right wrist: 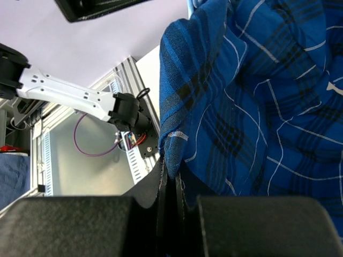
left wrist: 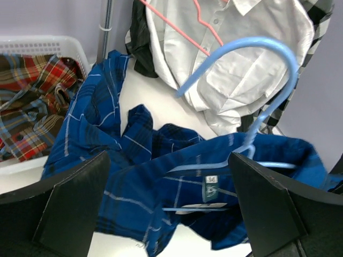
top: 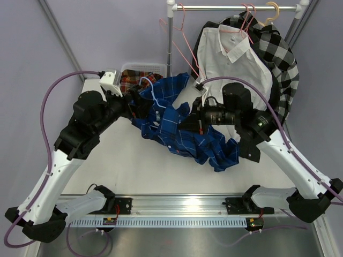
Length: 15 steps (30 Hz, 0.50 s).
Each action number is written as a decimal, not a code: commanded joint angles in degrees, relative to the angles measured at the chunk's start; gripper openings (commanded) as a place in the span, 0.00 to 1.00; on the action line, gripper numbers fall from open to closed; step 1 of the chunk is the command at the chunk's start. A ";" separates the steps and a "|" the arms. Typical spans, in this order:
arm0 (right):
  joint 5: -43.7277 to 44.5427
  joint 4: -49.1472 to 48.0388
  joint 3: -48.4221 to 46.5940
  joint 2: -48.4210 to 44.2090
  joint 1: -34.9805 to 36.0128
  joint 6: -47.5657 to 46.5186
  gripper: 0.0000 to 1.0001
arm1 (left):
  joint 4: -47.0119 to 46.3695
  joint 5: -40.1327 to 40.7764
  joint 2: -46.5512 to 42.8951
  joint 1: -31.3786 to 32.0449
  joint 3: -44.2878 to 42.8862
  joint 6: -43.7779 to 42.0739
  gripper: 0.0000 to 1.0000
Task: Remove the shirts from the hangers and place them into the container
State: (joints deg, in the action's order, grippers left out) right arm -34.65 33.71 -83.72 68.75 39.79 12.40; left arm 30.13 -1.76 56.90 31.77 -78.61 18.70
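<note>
A royal blue shirt point(top: 179, 131) with thin white lines hangs bunched above the table between both arms. A light blue hanger point(left wrist: 270, 53) is still inside its collar point(left wrist: 214, 176), hook pointing up. My left gripper point(left wrist: 169, 179) is open, one finger on each side of the collar and not touching it. My right gripper point(right wrist: 170, 171) is shut on a fold of the blue shirt's edge point(right wrist: 182, 139), seen from above at the shirt's right side point(top: 187, 122). The white container point(top: 143, 68) at the back left holds a red-orange plaid shirt point(left wrist: 32, 101).
A white shirt point(top: 230, 59) on a pink hanger and a black-and-white checked shirt point(top: 281, 53) on a yellow-tan hanger hang from the rail point(top: 230, 8) at the back right. A bare pink hanger point(top: 179, 37) hangs beside the rail's pole point(top: 170, 43). The slotted base rail point(top: 171, 206) runs along the near edge.
</note>
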 commanded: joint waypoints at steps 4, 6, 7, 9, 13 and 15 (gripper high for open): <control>4.68 -8.58 -0.83 4.90 4.33 0.17 0.00 | -1.92 0.88 -0.30 0.22 1.97 1.43 0.96; 5.12 -9.01 -0.65 5.60 5.12 0.08 0.00 | -2.00 1.14 -0.21 0.22 2.49 1.43 0.95; 5.38 -9.63 -0.56 6.30 5.21 0.16 0.00 | -1.92 1.49 -0.30 0.22 2.76 1.43 0.95; 5.56 -10.86 0.57 6.57 5.47 0.43 0.00 | -1.92 4.04 -0.83 0.22 3.63 1.34 0.94; 6.62 -12.70 1.11 7.18 5.39 0.78 0.00 | -3.32 5.46 -1.80 0.14 5.47 1.51 0.90; 5.74 -13.06 0.93 7.45 5.47 1.04 0.00 | -5.51 4.66 -2.06 0.14 6.53 2.30 0.86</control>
State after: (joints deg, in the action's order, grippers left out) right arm -29.21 27.07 -82.00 76.20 44.64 12.91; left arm 29.39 1.98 56.27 31.79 -73.25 19.81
